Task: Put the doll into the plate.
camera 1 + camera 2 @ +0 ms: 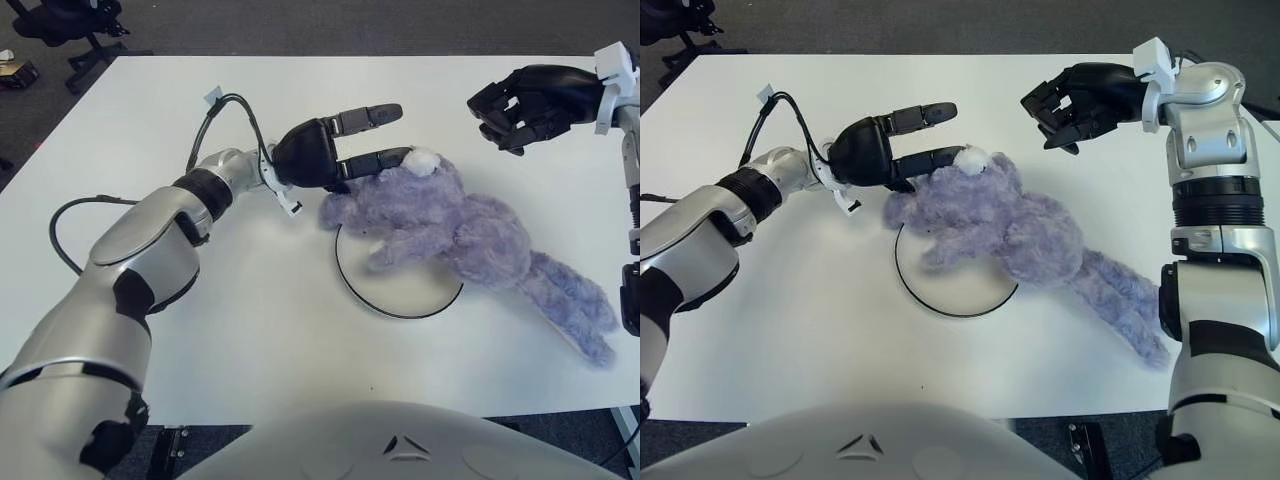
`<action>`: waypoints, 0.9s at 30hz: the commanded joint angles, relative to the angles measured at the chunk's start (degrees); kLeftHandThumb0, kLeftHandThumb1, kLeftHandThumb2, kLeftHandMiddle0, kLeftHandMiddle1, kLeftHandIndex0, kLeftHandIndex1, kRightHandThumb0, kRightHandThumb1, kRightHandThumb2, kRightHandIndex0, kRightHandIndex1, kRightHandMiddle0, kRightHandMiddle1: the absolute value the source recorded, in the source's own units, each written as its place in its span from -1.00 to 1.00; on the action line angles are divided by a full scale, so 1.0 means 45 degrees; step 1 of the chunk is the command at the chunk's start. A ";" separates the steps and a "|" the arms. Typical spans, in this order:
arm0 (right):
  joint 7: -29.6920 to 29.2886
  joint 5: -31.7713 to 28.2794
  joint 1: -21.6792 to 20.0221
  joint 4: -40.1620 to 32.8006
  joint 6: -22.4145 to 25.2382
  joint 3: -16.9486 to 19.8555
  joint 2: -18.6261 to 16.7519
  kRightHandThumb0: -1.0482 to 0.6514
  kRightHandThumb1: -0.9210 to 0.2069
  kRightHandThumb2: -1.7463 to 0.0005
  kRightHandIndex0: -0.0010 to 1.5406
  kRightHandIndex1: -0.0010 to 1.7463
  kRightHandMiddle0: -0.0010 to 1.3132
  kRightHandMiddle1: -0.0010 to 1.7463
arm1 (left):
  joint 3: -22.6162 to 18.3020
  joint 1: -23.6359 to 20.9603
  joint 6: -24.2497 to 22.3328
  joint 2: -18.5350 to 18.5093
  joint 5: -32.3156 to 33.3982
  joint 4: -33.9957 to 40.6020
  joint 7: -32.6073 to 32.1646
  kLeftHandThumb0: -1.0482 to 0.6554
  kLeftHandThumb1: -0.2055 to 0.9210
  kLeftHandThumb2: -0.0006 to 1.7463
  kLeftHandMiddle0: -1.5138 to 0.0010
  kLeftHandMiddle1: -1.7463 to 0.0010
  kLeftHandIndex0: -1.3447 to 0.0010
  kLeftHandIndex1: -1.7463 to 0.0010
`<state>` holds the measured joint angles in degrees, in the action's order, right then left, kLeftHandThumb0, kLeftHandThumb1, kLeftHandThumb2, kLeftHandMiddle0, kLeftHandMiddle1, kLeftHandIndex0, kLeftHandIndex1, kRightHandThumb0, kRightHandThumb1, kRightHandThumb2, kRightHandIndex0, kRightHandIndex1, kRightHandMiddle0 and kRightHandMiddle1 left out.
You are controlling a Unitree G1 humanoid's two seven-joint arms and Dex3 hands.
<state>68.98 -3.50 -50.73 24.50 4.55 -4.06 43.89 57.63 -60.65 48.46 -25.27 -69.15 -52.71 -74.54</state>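
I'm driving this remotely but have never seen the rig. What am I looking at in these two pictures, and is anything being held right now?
Both pictures come from one stereo camera on the humanoid robot's head, looking down at a white table; they show the same scene from two eyes set slightly apart.

The silver arm on the left ends in the left hand, black with three fingers. Those fingers are spread, and the lower ones touch the rump of a purple plush doll. It looks like a push or loose contact, not a closed grasp.

The doll lies on its side, its lower body over a white plate with a dark rim, its long ears trailing off onto the table towards the right.

The right hand shows beyond the doll, fingers curled, holding nothing.
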 commanded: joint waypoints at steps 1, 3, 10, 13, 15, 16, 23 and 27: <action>-0.0103 0.0083 0.0172 -0.0175 0.0064 0.0006 0.0238 -0.02 -0.88 0.99 0.25 1.00 0.31 1.00 | -0.0462 0.0297 0.0999 -0.0150 0.0647 0.0195 0.0894 -0.28 0.97 -1.00 0.48 0.98 0.49 0.99; -0.0129 0.0087 0.0186 -0.0174 0.0054 0.0011 0.0246 -0.02 -0.88 0.99 0.25 1.00 0.31 1.00 | -0.0716 0.0384 0.1405 -0.0234 0.0919 0.0341 0.1300 -0.26 0.96 -1.00 0.48 0.98 0.48 0.99; -0.0171 0.0082 0.0200 -0.0164 0.0042 -0.0014 0.0283 -0.02 -0.88 0.99 0.25 1.00 0.31 1.00 | -0.1460 0.0665 0.1938 -0.0332 0.1303 0.0720 0.2303 -0.22 0.95 -1.00 0.48 0.99 0.46 0.98; -0.0191 0.0097 0.0210 -0.0136 0.0002 -0.0021 0.0283 -0.02 -0.88 0.99 0.25 1.00 0.31 1.00 | -0.1759 0.0762 0.2211 -0.0361 0.1592 0.0841 0.2985 -0.22 0.95 -1.00 0.48 0.99 0.46 0.98; -0.0226 0.0132 0.0221 -0.0080 -0.0074 -0.0030 0.0276 -0.02 -0.88 0.99 0.25 1.00 0.31 1.00 | -0.1965 0.0780 0.2657 -0.0395 0.2032 0.0865 0.3929 -0.05 0.97 -0.99 0.48 0.99 0.43 0.97; -0.0247 0.0151 0.0224 -0.0049 -0.0113 -0.0034 0.0272 -0.02 -0.88 0.99 0.25 1.00 0.31 1.00 | -0.2027 0.0770 0.2845 -0.0404 0.2180 0.0852 0.4337 0.00 0.98 -0.99 0.47 0.99 0.40 0.97; -0.0281 0.0178 0.0239 -0.0003 -0.0184 -0.0031 0.0296 -0.03 -0.89 0.99 0.25 1.00 0.31 1.00 | -0.2613 0.0973 0.3240 -0.0300 0.2610 0.1032 0.5855 0.09 1.00 -0.97 0.29 0.92 0.16 0.91; -0.0300 0.0201 0.0258 0.0006 -0.0183 -0.0024 0.0332 -0.03 -0.89 0.99 0.25 1.00 0.31 1.00 | -0.2698 0.1055 0.3255 0.0216 0.2459 0.0918 0.5848 0.14 1.00 -0.94 0.28 0.36 0.06 0.54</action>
<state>68.01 -3.25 -50.43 24.49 4.15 -4.06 44.35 45.67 -57.12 62.80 -26.18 -57.31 -48.42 -48.85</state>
